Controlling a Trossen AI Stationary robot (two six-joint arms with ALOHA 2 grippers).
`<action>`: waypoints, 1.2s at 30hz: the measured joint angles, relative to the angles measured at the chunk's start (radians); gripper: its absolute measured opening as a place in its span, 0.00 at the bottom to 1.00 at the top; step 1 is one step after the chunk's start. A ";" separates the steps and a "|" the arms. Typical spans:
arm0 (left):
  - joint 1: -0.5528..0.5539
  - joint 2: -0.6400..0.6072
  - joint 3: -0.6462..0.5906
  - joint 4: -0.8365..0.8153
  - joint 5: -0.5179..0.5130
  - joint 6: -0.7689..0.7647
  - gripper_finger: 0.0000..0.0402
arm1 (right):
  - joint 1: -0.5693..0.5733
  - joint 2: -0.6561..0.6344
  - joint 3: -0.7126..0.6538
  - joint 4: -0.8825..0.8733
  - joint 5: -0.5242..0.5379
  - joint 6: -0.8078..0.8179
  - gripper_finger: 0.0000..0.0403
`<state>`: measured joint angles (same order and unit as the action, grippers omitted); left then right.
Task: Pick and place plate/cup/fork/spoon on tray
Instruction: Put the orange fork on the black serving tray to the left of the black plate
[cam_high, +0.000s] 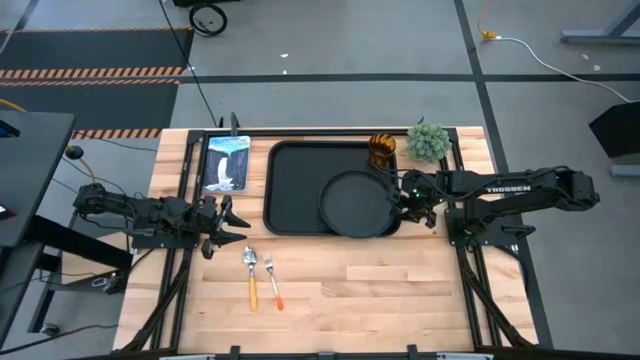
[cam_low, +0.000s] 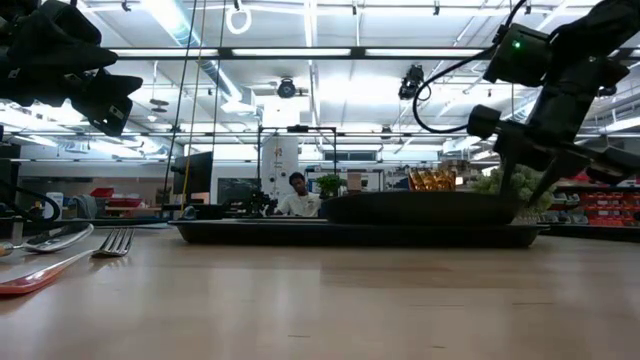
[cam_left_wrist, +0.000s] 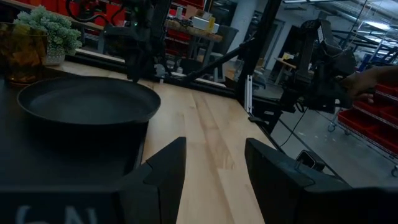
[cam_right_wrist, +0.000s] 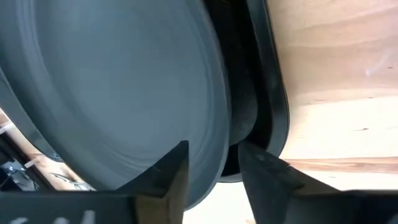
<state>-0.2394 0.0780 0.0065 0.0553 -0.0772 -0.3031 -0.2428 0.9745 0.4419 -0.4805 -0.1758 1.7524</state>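
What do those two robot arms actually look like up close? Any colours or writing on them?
Both are dark, nearly black, built from jointed tube-like links. The right arm carries white TROSSEN lettering and a small green light near its wrist, with a black cable looping above it in the low view. The left arm shows part of some white lettering on its gripper. Each ends in two flat, dark, wedge-shaped fingers.

Matte black plate (cam_high: 356, 204); pale wooden table (cam_high: 400, 290)

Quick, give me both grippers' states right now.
Left gripper: open, holding nothing, beside the tray's left edge.
Right gripper: open, fingers astride the plate's rim, not clamped.
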 joint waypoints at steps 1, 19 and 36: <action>0.000 0.000 0.000 0.000 0.000 0.000 0.43 | 0.000 0.000 0.000 0.000 0.000 -0.006 0.40; 0.000 0.000 0.000 0.000 0.000 0.000 0.43 | 0.038 -0.042 0.001 0.009 0.029 -0.044 0.59; 0.000 0.000 0.000 0.000 0.000 0.000 0.43 | 0.038 -0.060 0.002 0.007 0.089 -0.099 0.59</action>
<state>-0.2395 0.0780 0.0065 0.0554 -0.0772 -0.3035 -0.2050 0.9144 0.4435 -0.4736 -0.0864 1.6531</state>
